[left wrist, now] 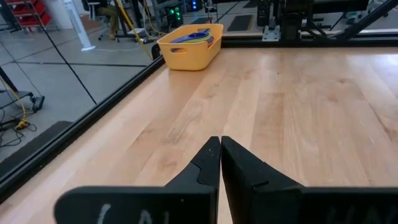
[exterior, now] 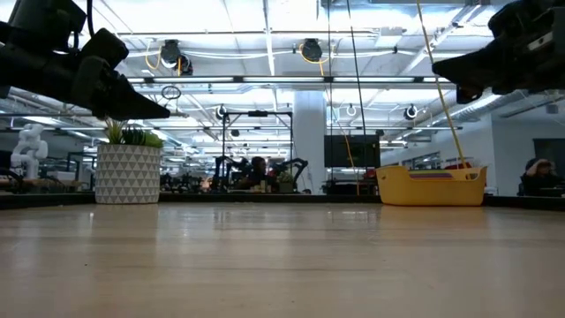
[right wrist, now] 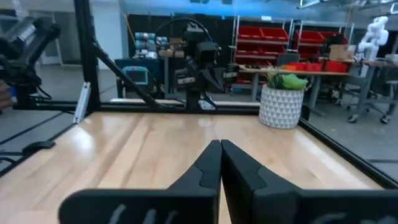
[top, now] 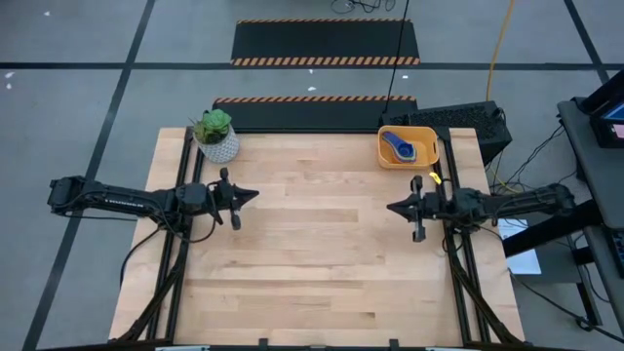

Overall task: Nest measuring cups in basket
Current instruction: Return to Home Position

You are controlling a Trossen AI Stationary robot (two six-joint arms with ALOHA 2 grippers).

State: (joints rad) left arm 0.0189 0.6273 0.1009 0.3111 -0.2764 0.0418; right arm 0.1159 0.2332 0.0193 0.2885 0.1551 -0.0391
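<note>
Nested in the basket (top: 425,136) at the table's far right: measuring cups (top: 398,146), blue on top. Lies just far of the right gripper (top: 390,207), fingers pressed together, empty. Well apart from the left gripper (top: 255,194), likewise closed, empty.

Left gripper (top: 252,195), right gripper (top: 392,207) — raised, tips facing inward, fingers (left wrist: 208,165) pressed together.

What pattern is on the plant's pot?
The pot is white with small grey triangles, clearest in the low view.

Wooden table (top: 322,253), basket (top: 384,159), plant pot (top: 220,147), perhaps ceramic
</note>
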